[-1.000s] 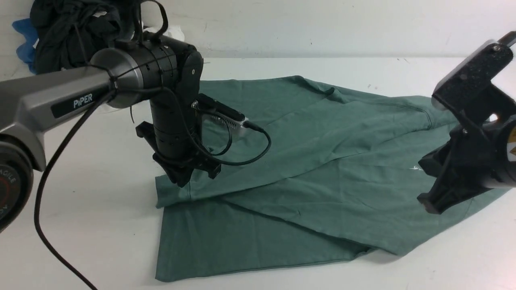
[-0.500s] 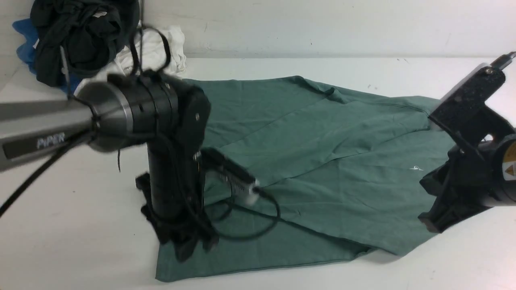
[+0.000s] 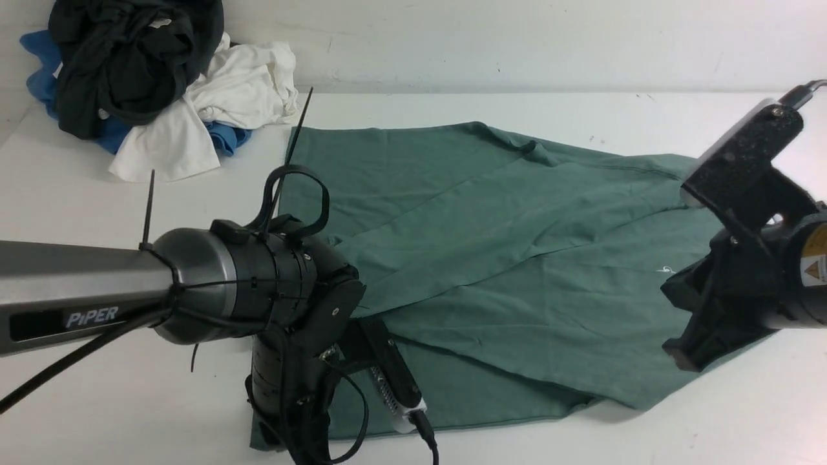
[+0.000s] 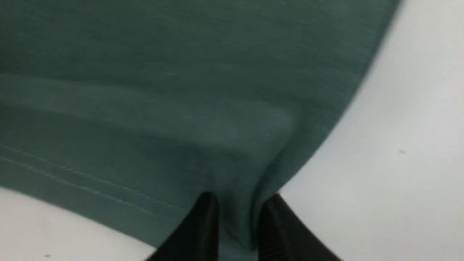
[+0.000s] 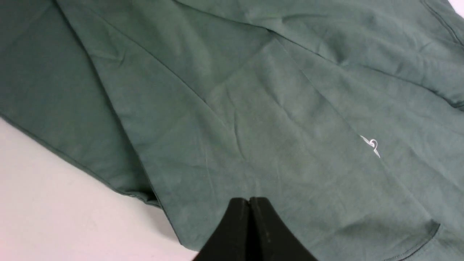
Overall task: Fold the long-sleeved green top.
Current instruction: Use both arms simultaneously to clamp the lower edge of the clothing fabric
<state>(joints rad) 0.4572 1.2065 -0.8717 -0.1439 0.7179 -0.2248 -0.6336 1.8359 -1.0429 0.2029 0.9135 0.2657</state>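
The green long-sleeved top lies spread on the white table, its left part folded over the body in a diagonal crease. My left gripper is low at the top's near left corner, mostly hidden behind its own wrist. In the left wrist view its fingers straddle a raised ridge of the green top beside the stitched hem, and the left gripper is closing on the cloth. My right gripper hovers shut and empty over the top's right side. In the right wrist view the right gripper is above the cloth near a small white mark.
A heap of other clothes sits at the far left corner: a black garment, a white one and a blue one. The back wall runs behind the table. The table's near edge is out of view.
My left arm has come down and toward me, from the folded edge to the top's near left corner, and is closing on the cloth there. The right gripper dropped slightly.
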